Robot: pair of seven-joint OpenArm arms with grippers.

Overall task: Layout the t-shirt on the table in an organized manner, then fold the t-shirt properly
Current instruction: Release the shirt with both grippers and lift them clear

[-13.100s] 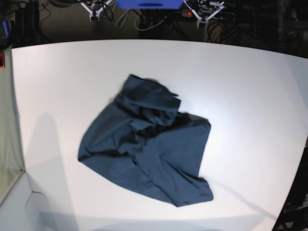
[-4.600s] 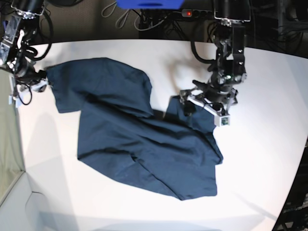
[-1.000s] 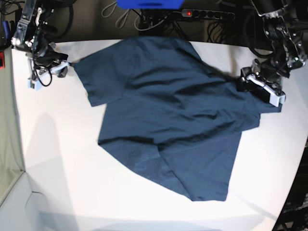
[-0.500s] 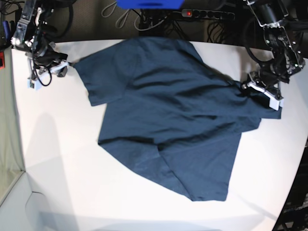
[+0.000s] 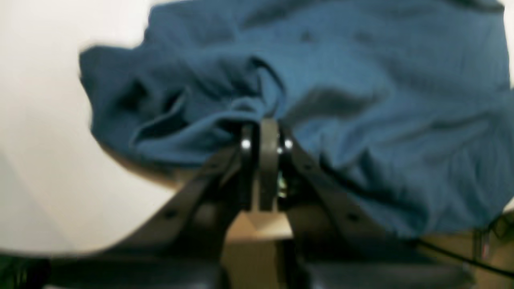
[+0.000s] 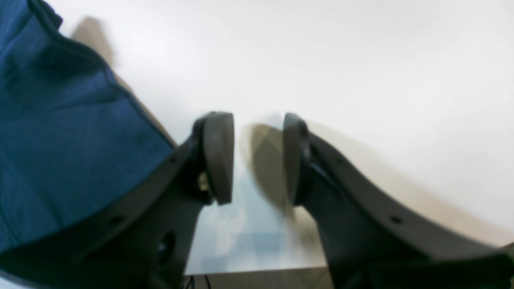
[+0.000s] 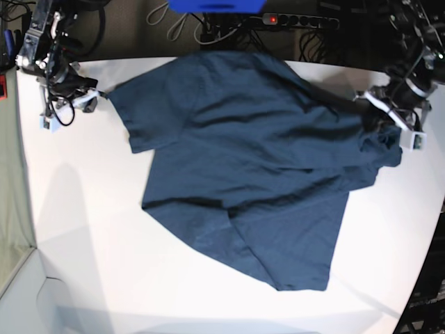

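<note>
The dark navy t-shirt (image 7: 250,160) lies spread over the middle and far part of the white table (image 7: 90,229), wrinkled, with its lower part folded at an angle. My left gripper (image 7: 384,120) is at the shirt's right edge, shut on a bunched fold of cloth (image 5: 257,108) that is raised off the table. My right gripper (image 7: 96,97) stands at the far left, just beside the shirt's left sleeve edge (image 6: 60,140). Its fingers (image 6: 219,156) are open, with only bare table between them.
Beyond the table's far edge lie a power strip with cables (image 7: 299,21) and a blue object (image 7: 215,5). The curved table edge (image 7: 432,229) runs close to the shirt on the right. Bare table spreads at the front and left.
My left gripper has shut on the shirt's right edge and moved up and toward the far right, bunching the cloth there. The right arm has moved up and is now still.
</note>
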